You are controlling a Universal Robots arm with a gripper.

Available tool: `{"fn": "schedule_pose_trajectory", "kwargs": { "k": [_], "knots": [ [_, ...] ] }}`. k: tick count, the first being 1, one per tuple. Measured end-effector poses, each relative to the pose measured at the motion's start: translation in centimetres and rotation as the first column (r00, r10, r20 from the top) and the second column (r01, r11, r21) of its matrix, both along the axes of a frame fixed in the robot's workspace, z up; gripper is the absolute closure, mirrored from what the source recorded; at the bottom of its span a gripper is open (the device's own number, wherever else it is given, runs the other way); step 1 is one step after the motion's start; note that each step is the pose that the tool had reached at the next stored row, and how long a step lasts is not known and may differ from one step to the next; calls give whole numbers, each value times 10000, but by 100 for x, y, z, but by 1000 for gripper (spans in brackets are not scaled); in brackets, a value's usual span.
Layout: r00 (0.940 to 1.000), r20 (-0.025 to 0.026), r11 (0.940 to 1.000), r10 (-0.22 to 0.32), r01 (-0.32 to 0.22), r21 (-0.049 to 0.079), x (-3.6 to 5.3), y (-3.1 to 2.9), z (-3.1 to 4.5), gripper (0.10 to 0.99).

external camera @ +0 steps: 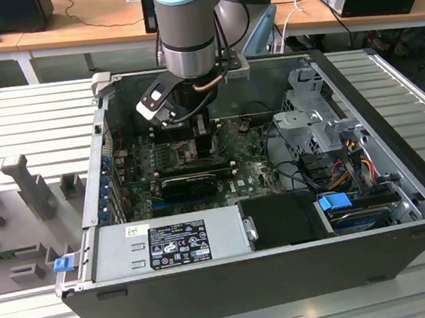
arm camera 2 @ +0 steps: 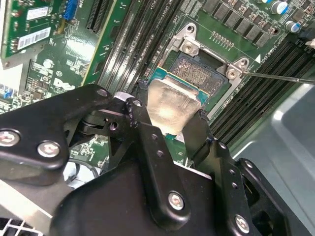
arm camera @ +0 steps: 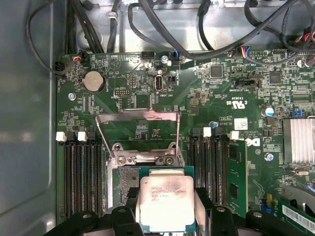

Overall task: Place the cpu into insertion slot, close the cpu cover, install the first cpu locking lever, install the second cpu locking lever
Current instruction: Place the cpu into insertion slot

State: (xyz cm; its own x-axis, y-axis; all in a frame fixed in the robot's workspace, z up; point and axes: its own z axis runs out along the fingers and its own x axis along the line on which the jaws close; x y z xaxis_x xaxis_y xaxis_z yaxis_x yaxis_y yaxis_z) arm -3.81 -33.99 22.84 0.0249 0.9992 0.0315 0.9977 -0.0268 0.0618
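The fingers (arm camera 2: 147, 142) are pinching the cpu (arm camera: 165, 204) over the insertion slot (arm camera 2: 202, 73), while the cpu cover (arm camera: 138, 116) is standing open, unlatched.

The arm (external camera: 186, 24) is a thick silver-grey cylinder with a pale blue band at its upper joint and a black collar below. Black cables (external camera: 222, 31) run down its side, and a small black-and-white block (external camera: 157, 104) is fixed at the wrist. In the second wrist view the hand (arm camera 2: 170, 123) is matte black throughout, built of flat, rounded link plates pinned with silver round-headed screws (arm camera 2: 176, 200), and ends in two narrow black fingers (arm camera 2: 145, 132).
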Motion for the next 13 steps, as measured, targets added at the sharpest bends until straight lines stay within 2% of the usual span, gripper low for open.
{"fn": "schedule_pose_trajectory", "kwargs": {
  "k": [5, 11, 13],
  "knots": [
    [10000, 1, 10000, 2, -2, 4, -2, 57, -63, 557],
    [10000, 0, 10000, 4, -4, 10, -57, 111, -115, 557],
    [10000, 0, 10000, 3, -3, 11, -79, 146, -142, 557]
  ]
}}
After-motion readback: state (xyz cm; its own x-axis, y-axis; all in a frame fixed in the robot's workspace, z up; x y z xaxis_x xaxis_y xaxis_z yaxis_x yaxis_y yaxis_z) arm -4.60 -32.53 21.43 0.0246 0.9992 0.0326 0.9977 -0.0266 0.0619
